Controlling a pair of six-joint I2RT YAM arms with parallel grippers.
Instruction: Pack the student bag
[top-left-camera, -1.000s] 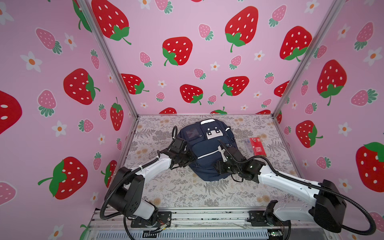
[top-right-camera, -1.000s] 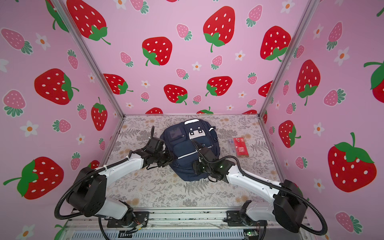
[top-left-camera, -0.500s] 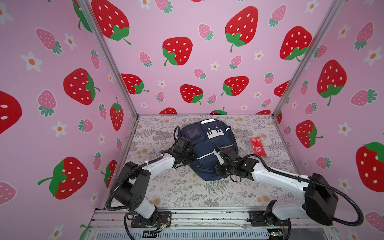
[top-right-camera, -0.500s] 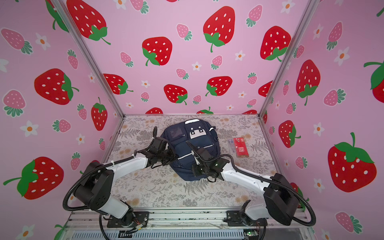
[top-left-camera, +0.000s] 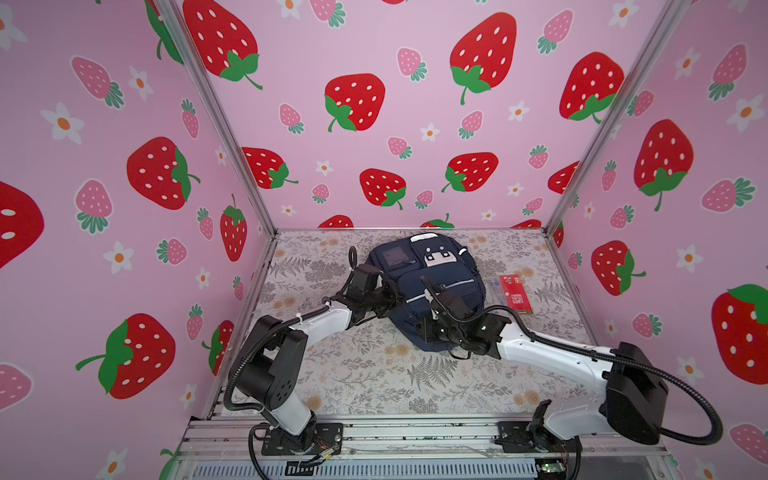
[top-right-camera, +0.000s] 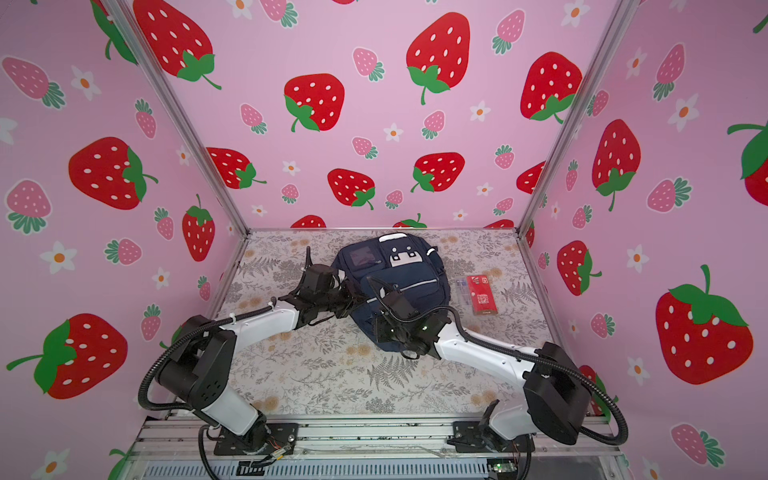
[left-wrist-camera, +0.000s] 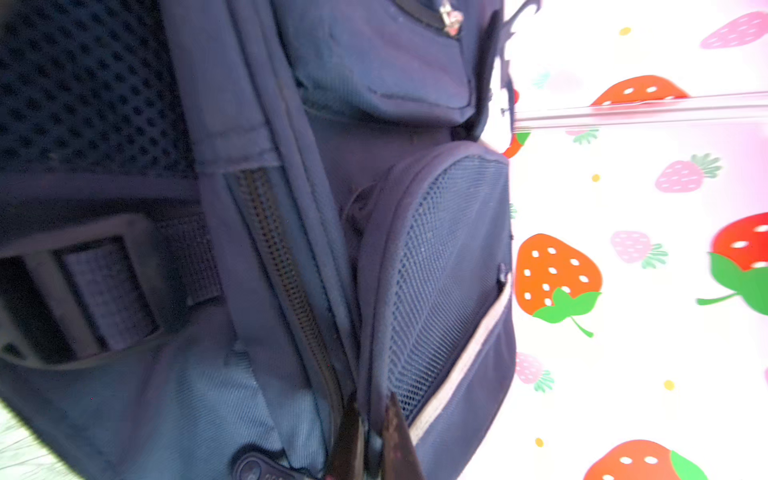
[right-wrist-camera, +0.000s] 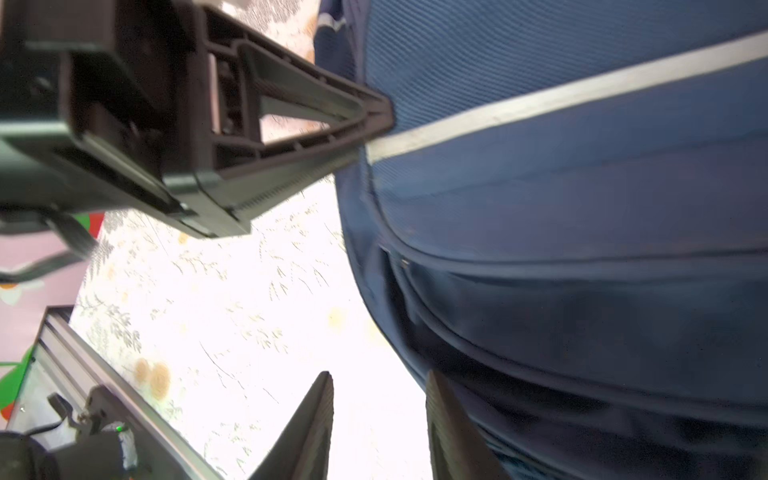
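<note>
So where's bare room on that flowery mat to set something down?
The wide stretch of mat between the student bag and the front rail; also the far left corner. Crowded: around the bag, with the left gripper, right gripper and red packet.

Staged lab booth: strawberry-print walls, aluminium frame, floral tabletop.

no text can be read — the red pack bears white marks, perhaps lettering, too small to make out.
</note>
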